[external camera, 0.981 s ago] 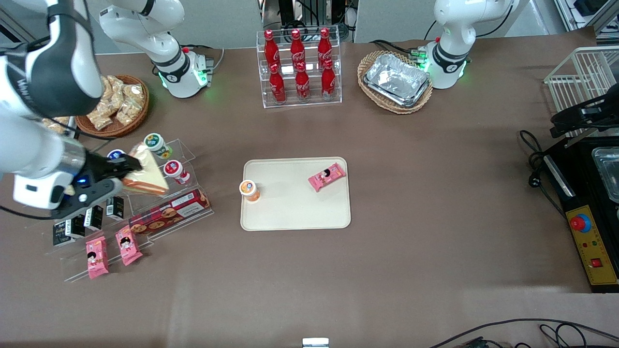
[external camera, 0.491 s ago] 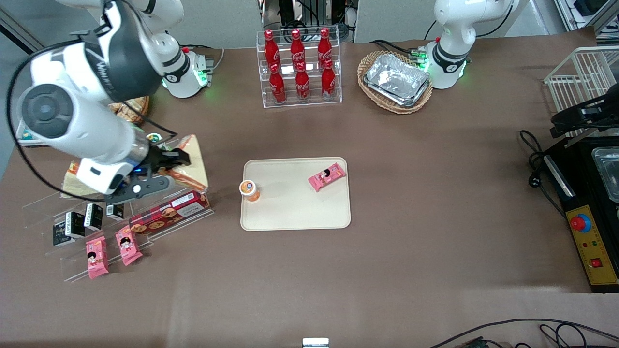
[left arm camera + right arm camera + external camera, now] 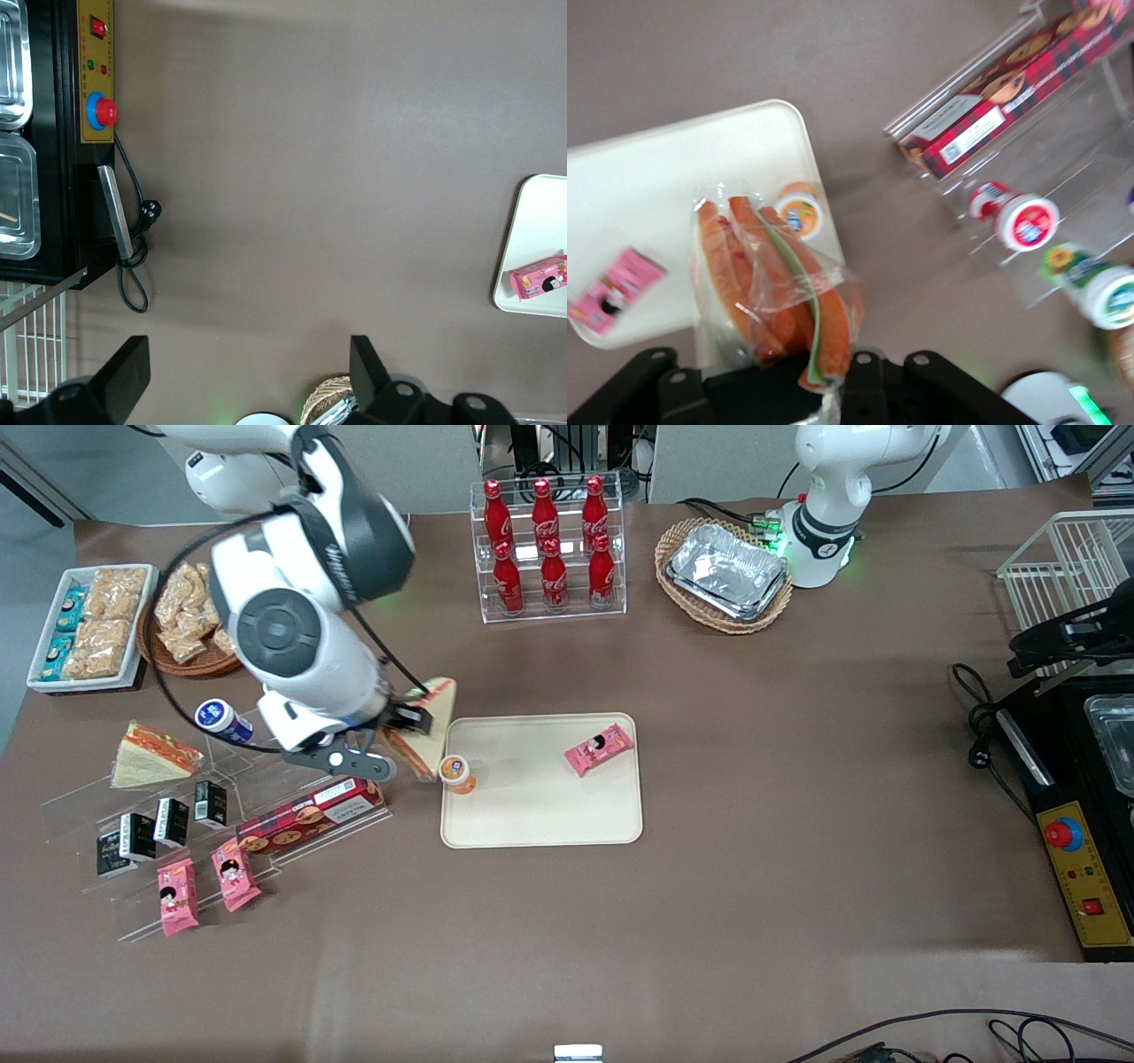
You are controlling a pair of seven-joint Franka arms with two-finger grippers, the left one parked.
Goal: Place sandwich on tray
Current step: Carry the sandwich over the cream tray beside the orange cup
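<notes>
The hand apparently grips the sandwich beside the tray.

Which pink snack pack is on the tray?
The pink pack lying alone on the tray. The other two pink packs sit on the clear stand, away from the gripper holding the sandwich.
</notes>
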